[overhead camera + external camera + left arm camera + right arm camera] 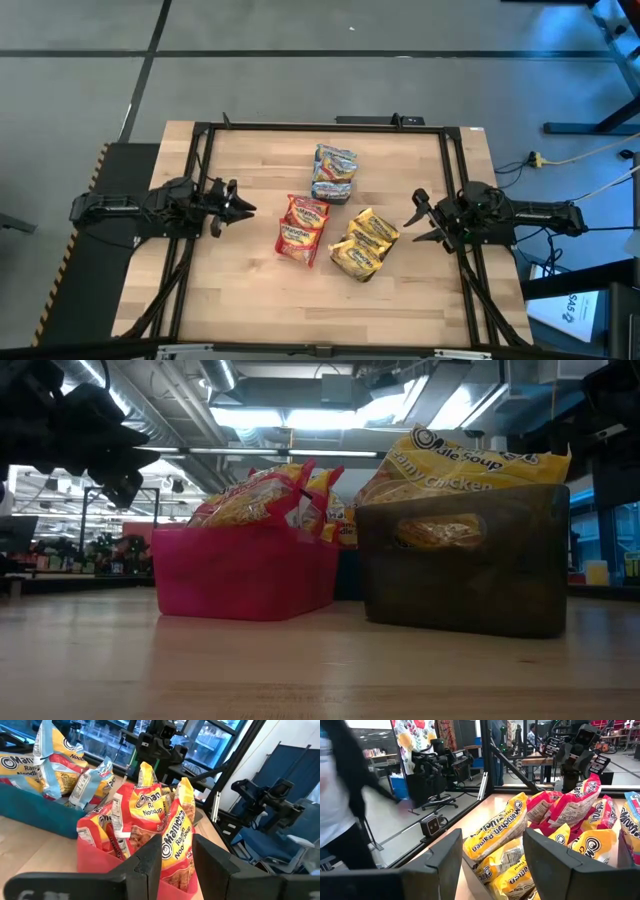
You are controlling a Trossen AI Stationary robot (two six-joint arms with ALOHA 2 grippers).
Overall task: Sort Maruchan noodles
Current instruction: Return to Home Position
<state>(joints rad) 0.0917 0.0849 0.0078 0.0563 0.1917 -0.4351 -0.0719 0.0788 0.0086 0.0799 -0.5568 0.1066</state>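
While upright, noodles [150,810] crinkly, glossy

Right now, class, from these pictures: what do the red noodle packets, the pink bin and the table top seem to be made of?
Red noodle packets: thin plastic film, glossy; it crinkles and catches the light.
Pink bin: probably moulded plastic, smooth and evenly coloured, with rounded corners.
Table top: wood, pale, with jointed strips and visible grain; the finish looks matt.

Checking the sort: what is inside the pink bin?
Red noodle packets stand upright in the pink bin, tops poking above its rim. Its wall hides their lower halves and whatever lies at the bottom.
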